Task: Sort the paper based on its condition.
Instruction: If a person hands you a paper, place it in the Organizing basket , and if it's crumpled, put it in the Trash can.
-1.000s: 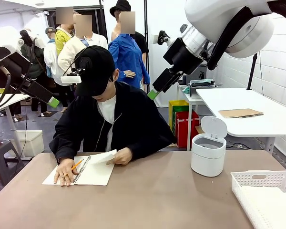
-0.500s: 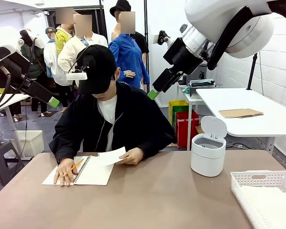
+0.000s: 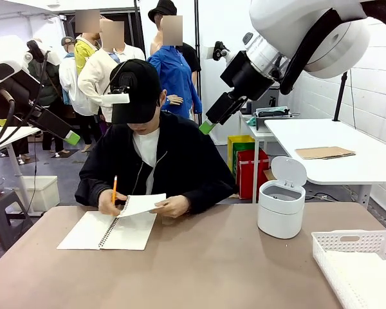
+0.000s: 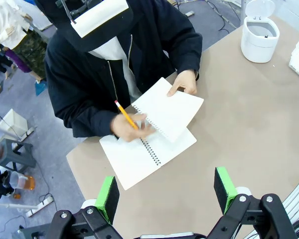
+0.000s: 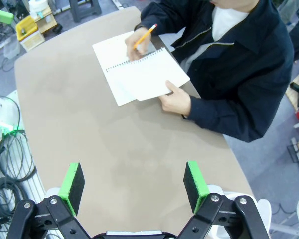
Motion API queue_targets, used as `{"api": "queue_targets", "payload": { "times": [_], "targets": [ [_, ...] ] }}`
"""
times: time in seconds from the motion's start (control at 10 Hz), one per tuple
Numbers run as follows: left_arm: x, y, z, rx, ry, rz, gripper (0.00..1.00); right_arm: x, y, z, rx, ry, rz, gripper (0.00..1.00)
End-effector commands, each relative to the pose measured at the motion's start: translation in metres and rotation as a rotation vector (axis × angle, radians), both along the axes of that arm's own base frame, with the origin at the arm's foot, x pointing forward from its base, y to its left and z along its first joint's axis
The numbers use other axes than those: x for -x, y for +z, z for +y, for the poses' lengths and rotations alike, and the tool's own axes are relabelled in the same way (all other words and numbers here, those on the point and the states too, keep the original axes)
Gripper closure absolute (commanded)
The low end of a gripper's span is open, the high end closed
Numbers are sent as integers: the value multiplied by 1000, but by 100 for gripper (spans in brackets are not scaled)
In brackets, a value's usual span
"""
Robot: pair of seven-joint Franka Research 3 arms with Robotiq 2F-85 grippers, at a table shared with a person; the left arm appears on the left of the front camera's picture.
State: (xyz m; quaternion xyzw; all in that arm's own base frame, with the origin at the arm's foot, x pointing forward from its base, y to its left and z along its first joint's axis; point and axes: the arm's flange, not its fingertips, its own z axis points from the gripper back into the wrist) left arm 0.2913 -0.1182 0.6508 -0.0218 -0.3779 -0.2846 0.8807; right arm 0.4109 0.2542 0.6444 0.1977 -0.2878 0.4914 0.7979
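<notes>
The table top [image 3: 212, 270] looked like smooth, matt brown laminate. The open notebook [image 3: 90, 233] had plain white, matt paper pages bound on a thin metal wire spiral. The sheet [image 3: 145, 204] lying across it was the same thin, unglossed white paper. The pencil [image 3: 114, 188] had a smooth orange painted finish. The person's jacket [image 3: 186, 161] was dark, matt cloth. The lidded bin [image 3: 281, 209] was smooth white plastic with a slight sheen, and the basket [image 3: 350, 236] was white plastic lattice. The right arm casing [image 3: 309, 26] was glossy white. On the left gripper [image 4: 166, 188] and right gripper [image 5: 133, 185], the pads [image 4: 108, 191] were matt green.
</notes>
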Motion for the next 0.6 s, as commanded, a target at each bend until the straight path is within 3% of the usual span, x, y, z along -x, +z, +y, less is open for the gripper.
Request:
{"api": "queue_targets", "payload": {
  "times": [0.0, 0.5],
  "targets": [
    [0, 0, 0, 3, 1, 0, 0, 0, -1, 0, -11, -1, 12, 0],
    [0, 0, 0, 3, 1, 0, 0, 0, -1, 0, -11, -1, 12, 0]
  ]
}}
